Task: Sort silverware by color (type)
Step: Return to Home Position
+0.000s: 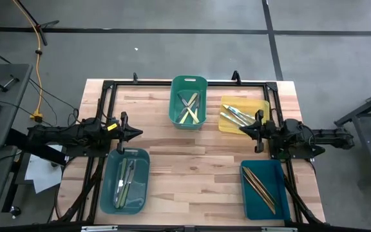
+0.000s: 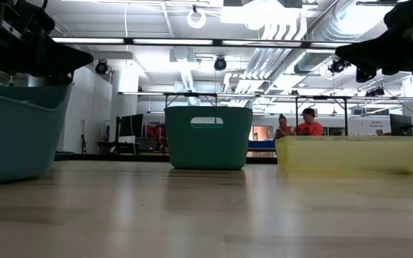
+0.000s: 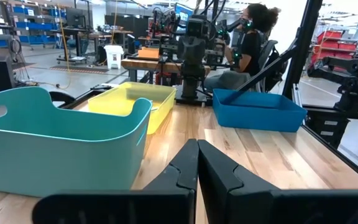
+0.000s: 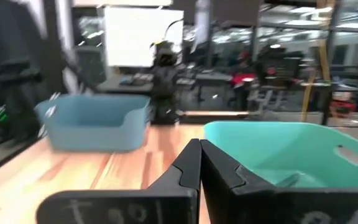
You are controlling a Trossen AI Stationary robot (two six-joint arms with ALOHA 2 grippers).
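Now, left gripper [image 1: 136, 134]: I see it pressed together, empty.
Right gripper [image 1: 243, 129]: likewise.
Silverware [image 1: 126, 182]: in left blue bin [image 1: 106, 169] just beside my left gripper, long axes front-to-back.

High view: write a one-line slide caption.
Silverware lies in four bins; left claw and right claw shut, parked apart.

Grey concrete floor [image 1: 172, 38] with dark seam lines [image 1: 272, 35] crossing it. A yellow cable [image 1: 38, 53] drops toward a grey desk [image 1: 8, 103] left of the table. The table top [image 1: 192, 158] is light butcher-block wood. Open ceiling with white ducts [image 2: 278, 61] and strip lights [image 2: 113, 41]. Two people [image 2: 308, 126] sit at the back, and another seated person [image 3: 252, 46] is near the benches. Shelving with blue crates [image 3: 36, 25] stands along the far side.
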